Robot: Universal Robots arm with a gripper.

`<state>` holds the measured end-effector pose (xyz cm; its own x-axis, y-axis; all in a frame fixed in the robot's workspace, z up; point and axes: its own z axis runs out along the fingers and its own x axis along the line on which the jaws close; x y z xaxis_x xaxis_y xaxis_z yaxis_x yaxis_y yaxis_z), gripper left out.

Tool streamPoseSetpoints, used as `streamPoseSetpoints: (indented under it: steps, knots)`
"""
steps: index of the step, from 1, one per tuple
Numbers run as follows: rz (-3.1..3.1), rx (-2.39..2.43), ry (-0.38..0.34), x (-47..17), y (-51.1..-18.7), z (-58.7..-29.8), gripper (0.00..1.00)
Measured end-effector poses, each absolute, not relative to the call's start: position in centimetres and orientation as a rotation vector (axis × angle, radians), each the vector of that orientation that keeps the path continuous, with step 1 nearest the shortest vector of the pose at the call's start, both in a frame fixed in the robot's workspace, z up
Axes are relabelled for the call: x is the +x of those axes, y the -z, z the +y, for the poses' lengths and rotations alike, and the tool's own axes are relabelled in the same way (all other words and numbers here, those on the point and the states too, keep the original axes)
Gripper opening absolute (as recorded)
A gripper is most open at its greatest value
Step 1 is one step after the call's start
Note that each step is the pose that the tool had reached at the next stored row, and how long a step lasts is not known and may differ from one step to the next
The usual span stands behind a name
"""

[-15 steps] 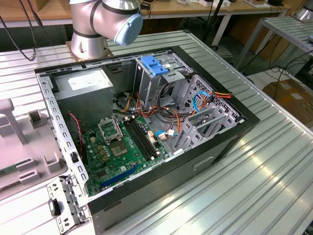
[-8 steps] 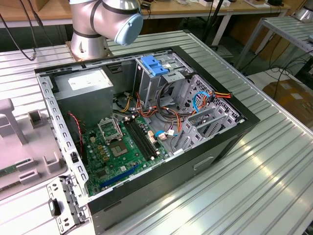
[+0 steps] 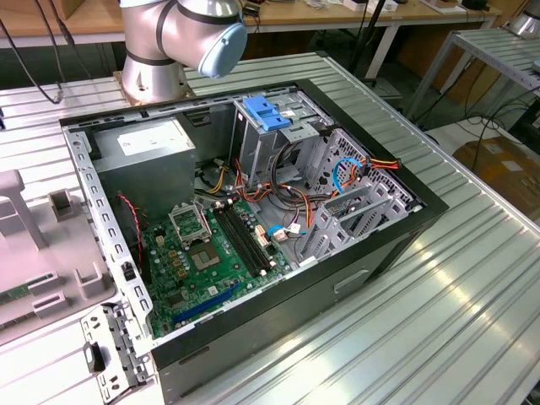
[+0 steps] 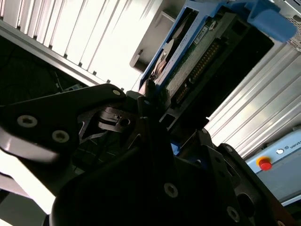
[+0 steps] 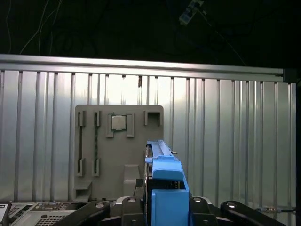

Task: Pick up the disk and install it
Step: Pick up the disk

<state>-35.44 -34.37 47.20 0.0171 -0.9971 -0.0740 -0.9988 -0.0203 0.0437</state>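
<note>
The flat silver-metal disk with blue plastic side rails rides edge-on in the black end effector, which is clamped on its two flanks in the first wrist view. The second wrist view shows the disk's green circuit-board face and connector row. The disk appears to hang clear above the ribbed aluminium surface, with a flat grey fixture tray lying just beyond it; whether any edge touches the tray cannot be told.

In the exterior view the open black computer case lies on a ribbed surface of the same kind. Inside the case, a metal drive cage with a blue latch sits at about twelve o'clock, a big grey power-supply box at ten o'clock, and a tangle of orange, red and blue cables at two o'clock. The silver-and-blue arm rises beyond the case at eleven o'clock.

Judged from this, a good carry keeps the grip square and firm, the disk level, its rails lined up with the cage guides, and its path wide of the cables.
</note>
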Motion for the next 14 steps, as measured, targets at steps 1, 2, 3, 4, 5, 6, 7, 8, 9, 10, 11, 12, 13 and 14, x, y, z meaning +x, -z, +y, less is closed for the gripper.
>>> streamPoseSetpoints:
  steps: [1,2,3,4,5,6,7,8,9,10,11,12,13,14]
  knots:
    - [2.184,-2.225,-0.130,-35.3,-47.2,-34.4,0.36]
    - [2.184,-2.225,-0.130,-35.2,-47.2,-34.4,0.36]
    - [2.184,-2.225,-0.131,-35.2,-47.2,-34.5,0.36]
    - [2.184,-2.226,-0.131,-35.0,-47.2,-34.5,0.36]
    - [2.184,-2.225,-0.131,-34.9,-47.2,-34.6,0.36]
    - [2.184,-2.226,-0.131,-34.8,-47.2,-34.6,0.36]
    - [2.184,-2.226,-0.131,-34.7,-47.2,-34.7,0.36]
    - [2.184,-2.226,-0.131,-34.6,-47.2,-34.7,0.36]
    - [2.185,-2.226,-0.131,-34.5,-47.2,-34.8,0.36]
    - [2.185,-2.226,-0.131,-34.4,-47.2,-34.8,0.36]
    - [2.185,-2.226,-0.132,-34.3,-47.2,-34.9,0.36]
    - [2.185,-2.226,-0.132,-34.1,-47.2,-34.9,0.36]
    - [2.185,-2.226,-0.132,-34.0,-47.2,-34.9,0.36]
    - [2.185,-2.226,-0.132,-33.9,-47.2,-35.0,0.36]
